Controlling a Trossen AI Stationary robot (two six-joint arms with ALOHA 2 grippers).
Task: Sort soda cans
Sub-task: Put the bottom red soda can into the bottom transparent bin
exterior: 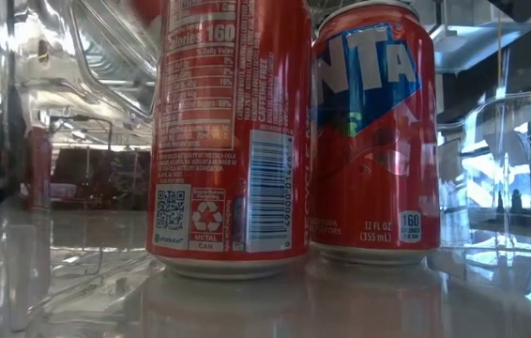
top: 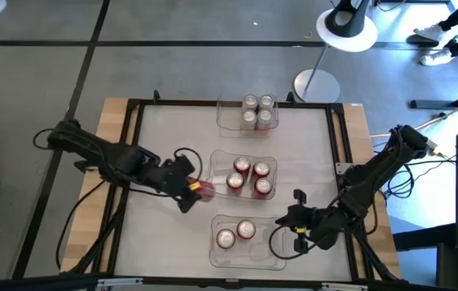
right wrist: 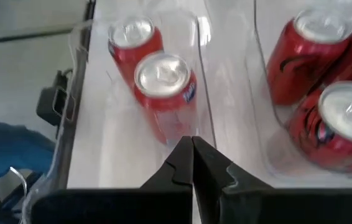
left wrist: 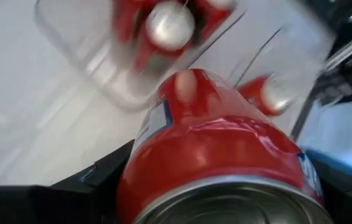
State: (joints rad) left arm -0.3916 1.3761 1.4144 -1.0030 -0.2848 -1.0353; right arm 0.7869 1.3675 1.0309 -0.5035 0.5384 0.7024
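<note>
Left gripper (top: 195, 187) fingers visible on either side of the red can (left wrist: 216, 155) it carries; can's lower rim cut off in left wrist view. Low view: both near cans (exterior: 231, 141) cropped at top. Trays behind the carried can (left wrist: 132, 56) blurred; can count there unclear

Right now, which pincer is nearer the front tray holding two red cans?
Right. The right pincer, shut and empty, sits just beside the front tray; the left pincer, gripping a red can, is farther off, near the middle tray.
</note>
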